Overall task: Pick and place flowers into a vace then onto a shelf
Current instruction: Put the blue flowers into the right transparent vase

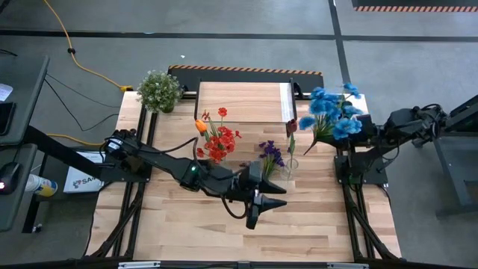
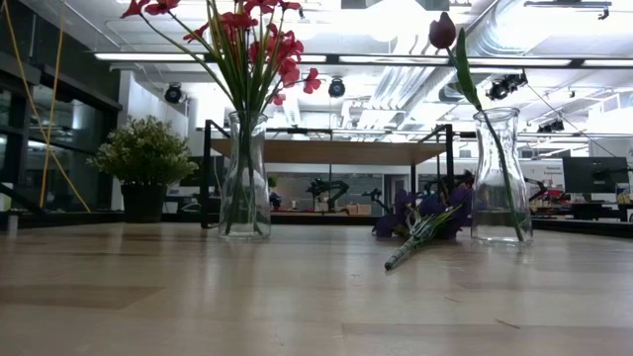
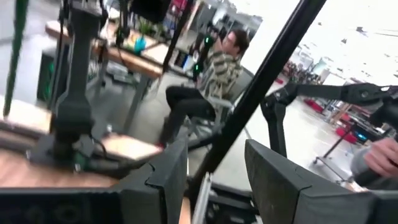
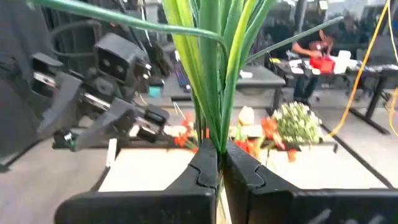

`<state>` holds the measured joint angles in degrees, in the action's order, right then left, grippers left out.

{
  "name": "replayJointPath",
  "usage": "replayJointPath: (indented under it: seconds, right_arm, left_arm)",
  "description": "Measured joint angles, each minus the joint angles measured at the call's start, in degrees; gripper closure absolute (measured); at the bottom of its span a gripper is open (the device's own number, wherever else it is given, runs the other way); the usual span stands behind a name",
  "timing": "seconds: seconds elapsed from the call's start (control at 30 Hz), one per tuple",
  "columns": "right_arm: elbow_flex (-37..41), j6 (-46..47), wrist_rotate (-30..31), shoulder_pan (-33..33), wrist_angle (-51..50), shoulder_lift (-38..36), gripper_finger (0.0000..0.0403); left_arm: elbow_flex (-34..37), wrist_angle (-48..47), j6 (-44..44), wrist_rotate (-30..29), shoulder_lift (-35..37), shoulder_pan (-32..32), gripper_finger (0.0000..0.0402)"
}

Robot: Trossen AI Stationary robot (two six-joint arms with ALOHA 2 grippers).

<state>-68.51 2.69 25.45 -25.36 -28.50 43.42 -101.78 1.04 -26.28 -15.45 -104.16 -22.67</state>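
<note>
High view lays it out from above: the shelf [image 1: 243, 101], a pale plank top on thin black legs, stands at the far side of the table and carries nothing yet. In front of it one glass vase [image 2: 246, 176] holds the red flowers [image 1: 219, 140] with the orange tulip [image 1: 200, 126], and a second glass vase [image 2: 497, 176] holds only the dark red rosebud [image 2: 442, 31]. The blue bunch [image 1: 332, 112] is above the table's right side, its green stems pinched between the fully closed fingers of the right gripper [image 4: 218, 163]. The purple bunch [image 2: 423, 218] lies flat on the wood just beside the second vase. The left gripper [image 1: 254, 213] hovers near it, fingers partly apart and holding nothing. These stems look light and springy, top-heavy at the blooms, so a grip low on the gathered stems should steer them best. The vases look smooth, fragile and easy to tip; the narrow neck is the likely hold.
</note>
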Motion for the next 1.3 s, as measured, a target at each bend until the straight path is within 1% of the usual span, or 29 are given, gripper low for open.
replayJointPath:
  seconds: [0.3, 0.53, 0.8, 0.93, 1.1, 1.2, 1.3]
  right_arm:
    - [0.00, 6.17, 3.09, -1.15, -7.78, -0.13, 0.0402]
    - [0.00, 11.12, 3.93, -2.81, -13.05, -0.10, 0.0402]
    - [0.00, 17.30, 7.44, -6.47, -18.92, -0.01, 0.0402]
    - [0.00, 21.82, 10.30, -9.07, -23.57, 0.20, 0.0402]
    - [0.02, 26.90, 15.34, -13.02, -27.67, 0.61, 0.0402]
    - [0.02, 29.79, 19.55, -15.30, -30.76, 0.87, 0.0402]
    - [0.02, 35.44, 23.61, -17.26, -35.46, 0.88, 0.0402]
  left_arm:
    - [0.00, -5.39, -5.93, -0.85, 0.00, -3.24, 0.0206]
    - [0.00, -7.66, -8.58, -6.22, 0.02, -6.38, 0.0206]
    - [0.00, -7.79, -9.05, -10.96, 0.02, -9.31, 0.0206]
    - [0.00, -8.67, -10.31, -12.53, 0.02, -10.42, 0.0206]
    - [0.00, -10.93, -13.07, -14.05, 0.02, -11.15, 0.0206]
    - [0.00, -12.75, -14.31, -14.83, 0.02, -11.23, 0.0206]
    - [0.00, -13.23, -14.74, -14.90, 0.02, -11.24, 0.0206]
